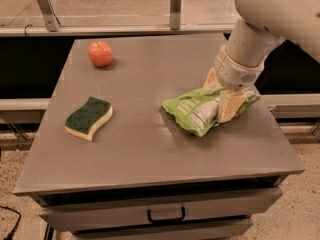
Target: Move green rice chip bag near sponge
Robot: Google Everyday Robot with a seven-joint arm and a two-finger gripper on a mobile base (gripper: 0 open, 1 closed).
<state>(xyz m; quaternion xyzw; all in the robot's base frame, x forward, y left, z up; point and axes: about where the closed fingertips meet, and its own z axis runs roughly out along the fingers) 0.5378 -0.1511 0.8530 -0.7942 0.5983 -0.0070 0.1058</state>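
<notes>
My pincer point(218, 100) sits on the green rice chip bag point(184, 108); I can't read the white label's print beneath it.

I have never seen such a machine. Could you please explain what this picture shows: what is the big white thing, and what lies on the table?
The big white thing at the upper right is a robot arm. One camera looks down on the table; where it is mounted is not known. At the arm's end is the claw, low over the right end of the green rice chip bag. Whether it already grips the bag cannot be seen. On the grey table also lie a sponge, at the left, and a red apple, in the far left corner. The job is to move the bag near the sponge.
</notes>
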